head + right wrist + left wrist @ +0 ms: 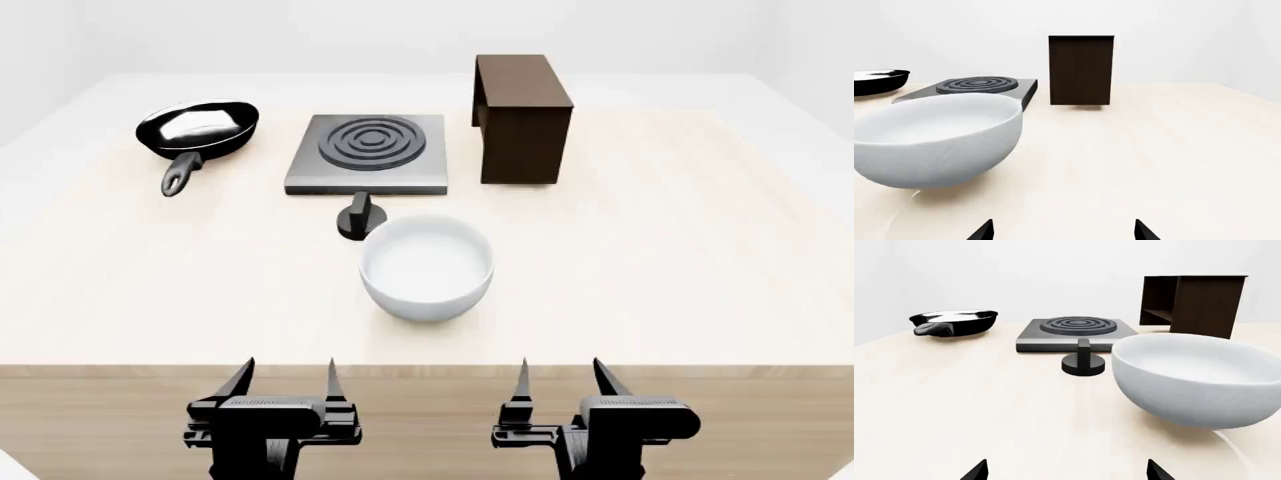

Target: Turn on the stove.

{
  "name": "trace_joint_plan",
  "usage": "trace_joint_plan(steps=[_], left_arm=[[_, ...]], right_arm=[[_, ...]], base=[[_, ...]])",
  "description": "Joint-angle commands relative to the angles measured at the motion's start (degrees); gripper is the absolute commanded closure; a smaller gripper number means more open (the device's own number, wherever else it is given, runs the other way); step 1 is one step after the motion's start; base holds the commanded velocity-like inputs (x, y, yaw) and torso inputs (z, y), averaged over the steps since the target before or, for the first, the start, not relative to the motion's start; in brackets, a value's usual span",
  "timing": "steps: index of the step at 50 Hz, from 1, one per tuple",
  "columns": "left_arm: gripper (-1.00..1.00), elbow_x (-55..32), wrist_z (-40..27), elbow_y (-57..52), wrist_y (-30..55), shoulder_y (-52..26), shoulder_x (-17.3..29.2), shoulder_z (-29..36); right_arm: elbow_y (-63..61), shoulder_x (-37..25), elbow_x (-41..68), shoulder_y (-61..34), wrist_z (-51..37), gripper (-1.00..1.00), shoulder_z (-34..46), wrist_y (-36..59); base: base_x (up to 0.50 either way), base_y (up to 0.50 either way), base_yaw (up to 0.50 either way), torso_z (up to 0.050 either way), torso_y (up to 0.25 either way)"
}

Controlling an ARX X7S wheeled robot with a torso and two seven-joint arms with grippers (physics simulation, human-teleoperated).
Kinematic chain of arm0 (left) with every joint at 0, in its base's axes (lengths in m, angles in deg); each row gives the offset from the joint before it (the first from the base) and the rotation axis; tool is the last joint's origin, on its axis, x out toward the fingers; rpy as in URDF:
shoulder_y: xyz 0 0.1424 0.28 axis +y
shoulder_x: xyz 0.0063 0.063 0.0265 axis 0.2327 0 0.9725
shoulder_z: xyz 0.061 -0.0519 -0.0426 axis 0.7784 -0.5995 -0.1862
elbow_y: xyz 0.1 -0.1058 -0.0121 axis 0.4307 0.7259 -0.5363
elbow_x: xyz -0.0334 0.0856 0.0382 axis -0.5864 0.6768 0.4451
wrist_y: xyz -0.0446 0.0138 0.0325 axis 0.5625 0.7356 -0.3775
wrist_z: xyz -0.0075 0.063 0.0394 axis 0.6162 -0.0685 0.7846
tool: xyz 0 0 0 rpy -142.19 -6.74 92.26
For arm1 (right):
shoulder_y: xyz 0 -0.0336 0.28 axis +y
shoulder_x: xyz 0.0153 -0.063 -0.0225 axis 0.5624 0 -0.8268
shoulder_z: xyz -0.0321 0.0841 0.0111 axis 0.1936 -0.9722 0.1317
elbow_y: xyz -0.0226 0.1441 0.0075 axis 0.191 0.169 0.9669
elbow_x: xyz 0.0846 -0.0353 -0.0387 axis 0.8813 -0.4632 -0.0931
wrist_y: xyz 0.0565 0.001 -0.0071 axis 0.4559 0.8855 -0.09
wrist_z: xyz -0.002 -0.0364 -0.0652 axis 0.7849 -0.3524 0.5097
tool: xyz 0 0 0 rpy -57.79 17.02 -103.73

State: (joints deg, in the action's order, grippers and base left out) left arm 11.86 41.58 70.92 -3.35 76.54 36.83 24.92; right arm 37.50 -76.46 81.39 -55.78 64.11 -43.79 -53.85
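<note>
While both arms hang at the near edge of the pale wooden counter (694, 260), the left claw (283, 378) and the right claw (559, 376) each show two dark fingertips spread well apart with nothing between them. The stove (367, 152), a flat square grey slab with dark concentric rings on top, lies toward the far side of the counter, a little left of the middle in the head view. Its small black round knob (359, 218) stands apart from the slab, just in front of the near edge, its upright grip pointing toward the stove. A white bowl (427, 266) sits just on the near side of the knob, close to it, between the knob and the claws. To the left of the stove rests a black frying pan (200, 128) with its handle angled toward the near side. To the right of the stove stands a dark brown wooden box-shelf (525, 118), near the slab but not touching it. In the left wrist view the knob (1083, 360) shows directly before the stove's front face, with the bowl's rim beside it.
</note>
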Motion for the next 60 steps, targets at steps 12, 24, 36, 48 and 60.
trace_joint_plan(steps=[12,24,36,48,60], left_arm=[[-1.00,-2.6,-3.2,0.6,-0.7,0.0,2.5,3.2],[-1.00,-3.4,-4.9,-0.6,-0.5,0.7,3.6,4.7],[-1.00,0.8,-4.0,-0.4,1.0,0.6,2.2,3.3],[-1.00,0.6,-6.2,-1.7,3.7,0.5,3.2,5.4],[-1.00,-0.6,-7.3,-2.0,4.2,0.5,4.2,6.2]], right_arm=[[-0.3,-2.5,2.1,0.5,-3.1,-1.00,3.2,-0.1],[-1.1,-3.6,3.3,0.7,-5.0,-1.00,4.2,0.1],[-1.8,-1.7,2.3,0.5,-2.9,-1.00,1.4,0.3],[-1.2,-3.2,4.6,0.7,-3.8,-1.00,3.0,-1.9],[-2.8,-4.1,5.1,2.1,-5.8,-1.00,3.8,-2.5]], base=[[0.00,0.00,0.00,0.000,0.000],[0.00,0.00,0.00,0.000,0.000],[0.00,0.00,0.00,0.000,0.000],[0.00,0.00,0.00,0.000,0.000],[0.00,0.25,0.00,0.000,0.000]])
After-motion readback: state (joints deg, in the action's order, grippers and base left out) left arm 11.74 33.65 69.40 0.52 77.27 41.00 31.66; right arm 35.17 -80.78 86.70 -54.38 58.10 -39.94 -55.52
